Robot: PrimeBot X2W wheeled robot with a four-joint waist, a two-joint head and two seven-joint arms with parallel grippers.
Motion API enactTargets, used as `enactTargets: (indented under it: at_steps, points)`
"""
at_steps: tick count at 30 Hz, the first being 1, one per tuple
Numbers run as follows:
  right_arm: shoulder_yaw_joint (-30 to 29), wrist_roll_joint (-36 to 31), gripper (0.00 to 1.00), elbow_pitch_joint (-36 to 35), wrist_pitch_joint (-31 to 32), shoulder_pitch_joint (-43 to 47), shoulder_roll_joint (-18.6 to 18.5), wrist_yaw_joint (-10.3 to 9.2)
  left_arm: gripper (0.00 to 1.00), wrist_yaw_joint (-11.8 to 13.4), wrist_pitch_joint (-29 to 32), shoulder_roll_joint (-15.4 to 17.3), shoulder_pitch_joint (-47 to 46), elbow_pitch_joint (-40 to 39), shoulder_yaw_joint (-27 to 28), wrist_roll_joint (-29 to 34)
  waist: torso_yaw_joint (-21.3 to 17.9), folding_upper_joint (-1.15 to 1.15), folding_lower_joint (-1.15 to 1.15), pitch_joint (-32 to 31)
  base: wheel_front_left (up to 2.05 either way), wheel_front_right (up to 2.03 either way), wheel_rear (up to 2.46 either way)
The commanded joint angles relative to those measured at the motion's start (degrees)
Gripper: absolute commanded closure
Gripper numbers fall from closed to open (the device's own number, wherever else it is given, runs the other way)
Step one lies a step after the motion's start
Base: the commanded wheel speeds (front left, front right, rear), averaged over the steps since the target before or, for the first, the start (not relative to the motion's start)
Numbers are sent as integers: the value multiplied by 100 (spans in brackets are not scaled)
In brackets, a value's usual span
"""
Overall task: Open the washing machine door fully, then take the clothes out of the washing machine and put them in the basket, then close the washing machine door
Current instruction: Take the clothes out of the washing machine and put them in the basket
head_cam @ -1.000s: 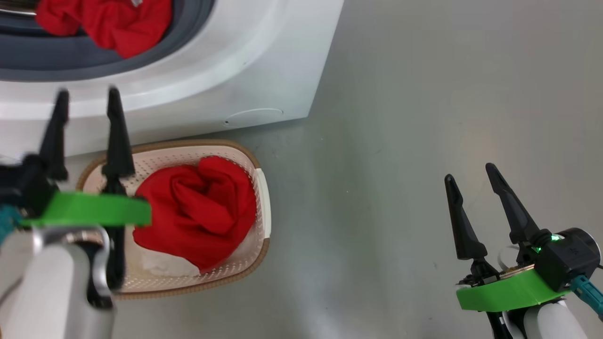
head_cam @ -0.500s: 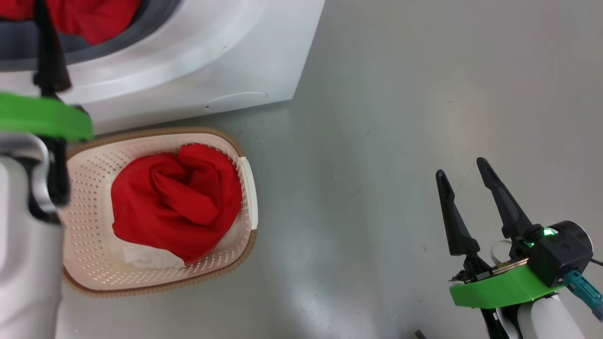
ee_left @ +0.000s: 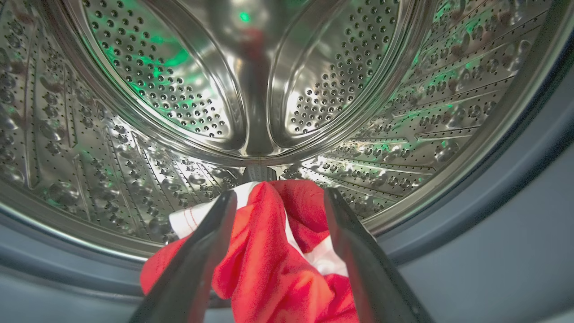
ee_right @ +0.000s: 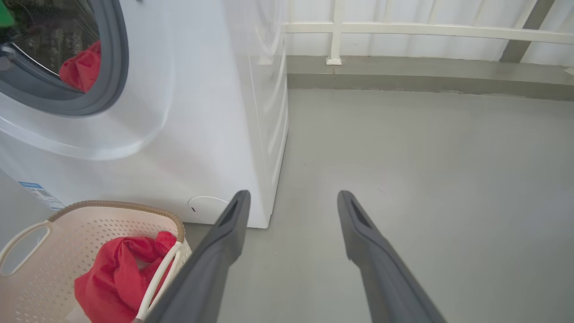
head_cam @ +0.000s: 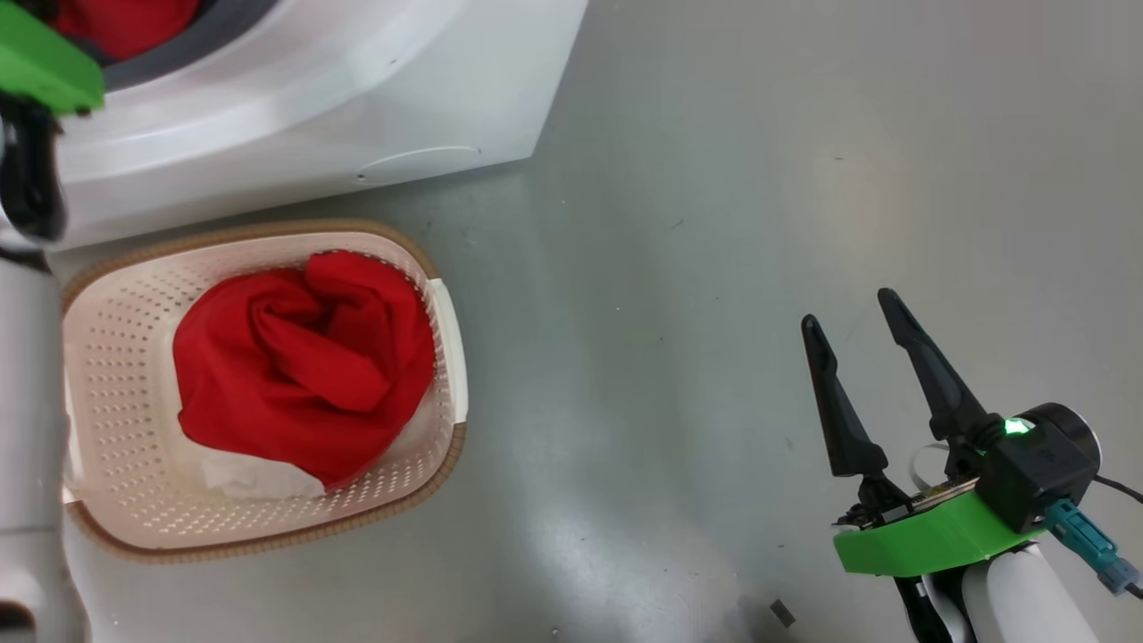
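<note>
The white washing machine stands with its mouth open; its door is out of view. In the left wrist view my left gripper is open at the steel drum, one finger on each side of a red garment with white trim that lies over the drum's lip. The head view catches the left arm's green mount. Another red garment lies in the cream basket on the floor before the machine. My right gripper hangs open and empty over the floor at the right.
Grey floor stretches right of the machine to a low kerb and a white railing. A small dark scrap lies near my right arm. The basket sits close against the machine's front.
My left arm has moved from above the basket to the drum mouth, its fingers leaving the head view. The head camera has shifted too. The right gripper has kept its pose.
</note>
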Motion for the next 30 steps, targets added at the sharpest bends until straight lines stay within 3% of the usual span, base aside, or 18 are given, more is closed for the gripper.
enactTargets:
  at_steps: [1, 8, 15, 23, 29, 30]
  points:
    - [158, -38, 0, -85, -36, -34, -65, 36, 0, -64, 73, 251, -193, 59, 91, -52, -45, 0, 0, 14, 0, 0, 0]
    - [307, -16, 0, 27, -36, -46, -65, 36, 0, 4, 453, 299, -711, 1082, -67, 13, -192, 0, 0, 33, 0, 0, 0]
    - [481, 55, 0, 162, -36, -32, -65, 36, 0, 140, 443, 529, -1040, 2008, -141, 114, -423, 0, 0, -11, 0, 0, 0]
    - [596, 100, 0, 224, -36, -44, -65, 36, 0, 116, 647, 538, -1198, 2694, -150, 13, -547, 0, 0, -10, 0, 0, 0]
    - [626, 126, 0, 254, -36, -75, -65, 36, 0, -37, 603, 537, -1277, 2918, -101, -123, -559, 0, 0, 13, 0, 0, 0]
    - [622, 122, 0, 259, -36, -80, -65, 36, 4, -72, 575, 528, -1296, 2928, -93, -146, -551, 0, 0, 22, 0, 0, 0]
